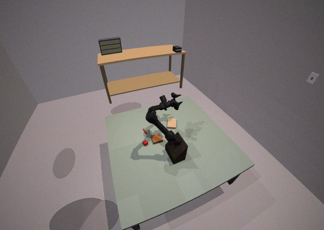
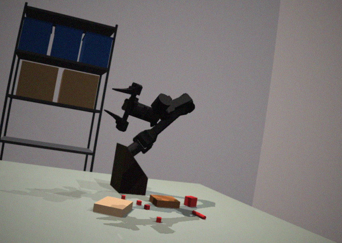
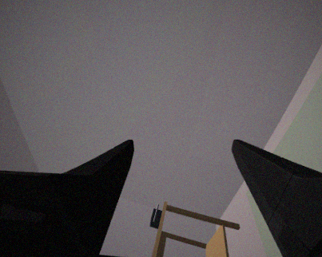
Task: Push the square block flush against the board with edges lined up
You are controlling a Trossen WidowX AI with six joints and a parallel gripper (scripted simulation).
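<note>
A light tan wooden piece [image 1: 172, 122] [image 2: 112, 203] lies flat on the table. A darker orange-brown wooden piece [image 1: 156, 137] [image 2: 164, 199] lies flat apart from it, with a wide gap between them. Both look low and roughly square; I cannot tell for certain which is the block and which the board. My gripper [image 1: 181, 98] [image 2: 109, 99] [image 3: 182, 144] is open and empty, raised high above the table and touching neither piece. The wrist view shows neither piece.
A red cube [image 1: 145, 143] [image 2: 190, 201] stands beside the brown piece, and a red cylinder [image 1: 144, 131] [image 2: 199, 214] lies near it. Several small red cubes lie around the two pieces, one of them [image 2: 158, 219] nearer the exterior camera. The arm's base stands close to the brown piece.
</note>
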